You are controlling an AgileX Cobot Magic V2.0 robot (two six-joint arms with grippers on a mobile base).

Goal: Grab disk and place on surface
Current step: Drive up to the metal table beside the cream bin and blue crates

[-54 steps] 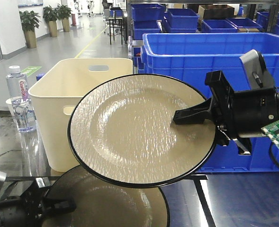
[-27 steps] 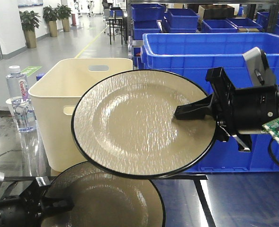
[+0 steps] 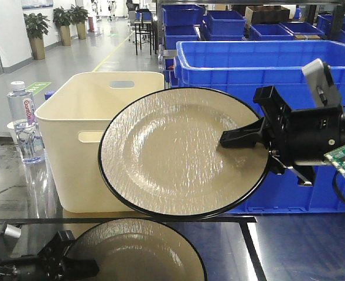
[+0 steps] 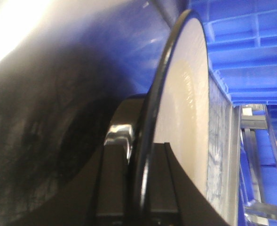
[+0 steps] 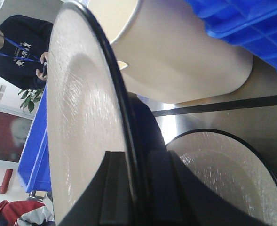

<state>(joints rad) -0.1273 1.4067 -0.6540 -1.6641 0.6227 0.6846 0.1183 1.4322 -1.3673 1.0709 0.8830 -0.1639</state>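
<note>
Left claw [image 3: 83,268], low at the near edge, is clamped on the rim of the lower disk [image 3: 140,252]. That disk is held up at a tilt over the bench [image 3: 301,246]. The frame cuts it off, so I cannot tell whether its lower edge touches the glossy top. I would lower it gently and let go only once it sits flat. Further right, the raised disk [image 3: 172,155] hangs tilted before the cream bin [image 3: 72,146] and blue crate [image 3: 236,64], its edge pinched tight by the right claw [image 3: 234,137]. It should descend clear of the lower disk. Its underside is hidden.
</note>
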